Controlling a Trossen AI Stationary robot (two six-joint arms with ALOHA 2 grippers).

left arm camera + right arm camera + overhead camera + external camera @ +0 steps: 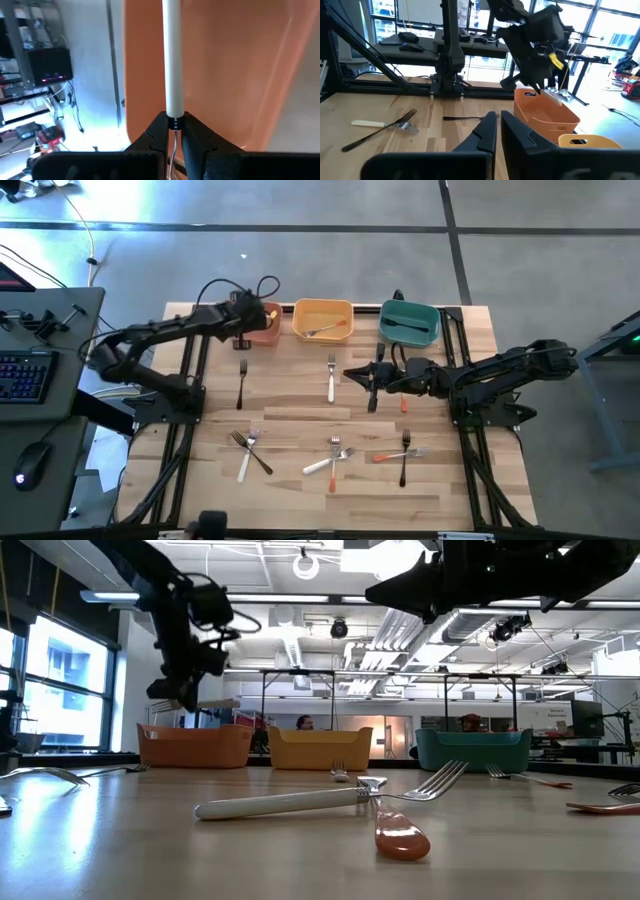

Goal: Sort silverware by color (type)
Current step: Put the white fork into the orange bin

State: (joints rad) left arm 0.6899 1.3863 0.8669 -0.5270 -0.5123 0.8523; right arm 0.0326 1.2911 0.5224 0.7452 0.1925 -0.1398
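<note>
Three bins stand in a row at the far edge of the worktop (300, 395): an orange bin (262, 323) on the left, a yellow bin (322, 319) in the middle with one fork in it, and a teal bin (409, 322) on the right holding a black fork. The left gripper (248, 320) hangs over the orange bin, its jaws clamped on the metal neck of a white-handled fork (173, 55) that is held about level above the bin. The right gripper (352, 374) hovers well above the worktop's middle, just right of a lone white fork (332, 378), jaws nearly together around nothing. About nine forks lie loose on the worktop: a black fork (241, 383) on the left, crossed pairs along the near side, and an orange fork (404, 402) half hidden under the right arm, so the exact count is uncertain.
</note>
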